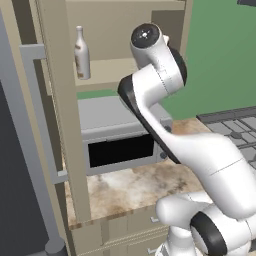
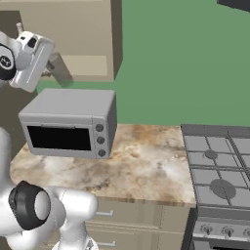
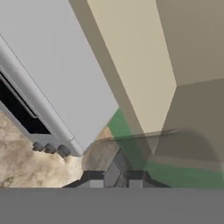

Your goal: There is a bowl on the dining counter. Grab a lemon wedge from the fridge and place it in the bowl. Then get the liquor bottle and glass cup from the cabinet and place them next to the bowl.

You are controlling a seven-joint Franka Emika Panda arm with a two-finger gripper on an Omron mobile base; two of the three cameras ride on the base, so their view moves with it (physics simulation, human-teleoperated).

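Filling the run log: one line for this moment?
phase: cup pickup | gripper: shut on cup | bottle: upright on cabinet shelf

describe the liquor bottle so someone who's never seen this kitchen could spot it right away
Find the open beige wall cabinet above the grey toaster oven. On its shelf stands the liquor bottle, upright near the open door. It is slim and pale with a narrow neck and a brownish label band.

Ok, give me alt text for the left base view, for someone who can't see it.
White robot arm reaches up into an open beige wall cabinet, where a pale liquor bottle stands upright on the shelf. Below sits a grey toaster oven on a marbled worktop.
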